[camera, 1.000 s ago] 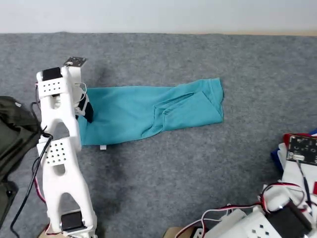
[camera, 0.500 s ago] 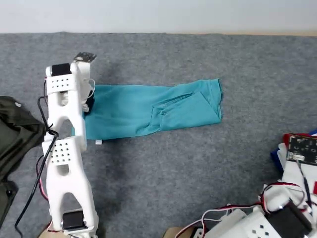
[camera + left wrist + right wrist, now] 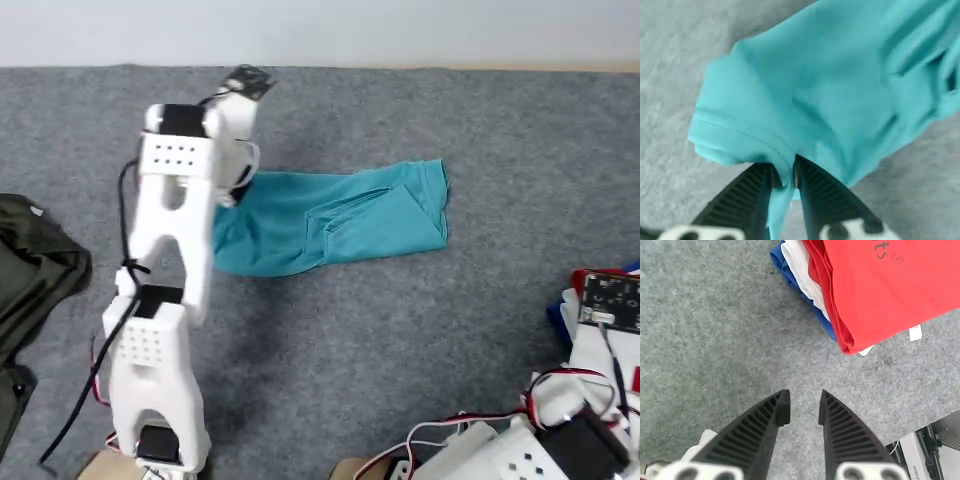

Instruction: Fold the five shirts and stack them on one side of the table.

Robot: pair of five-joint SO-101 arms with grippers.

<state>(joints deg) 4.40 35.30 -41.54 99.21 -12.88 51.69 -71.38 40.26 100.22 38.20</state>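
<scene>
A teal shirt (image 3: pixel 335 218) lies folded lengthwise across the middle of the grey table. My left gripper (image 3: pixel 785 182) is shut on the teal shirt (image 3: pixel 830 85) at its left end, lifting that hem up and over toward the right. In the high view the left gripper (image 3: pixel 232 185) sits above the shirt's left end. My right gripper (image 3: pixel 800 410) hangs open over bare carpet, near a folded stack of red, white and blue shirts (image 3: pixel 875 285). A dark olive shirt (image 3: pixel 35 270) lies bunched at the left edge.
The grey carpeted table (image 3: pixel 400 330) has free room in front of the teal shirt. The right arm's body and wires (image 3: pixel 540 440) fill the near right corner, beside the folded stack (image 3: pixel 575 300).
The left arm swung to the right and away from the front, carrying the teal shirt's left end with it. The shirt's visible length shortened from the left. The right arm stayed still.
</scene>
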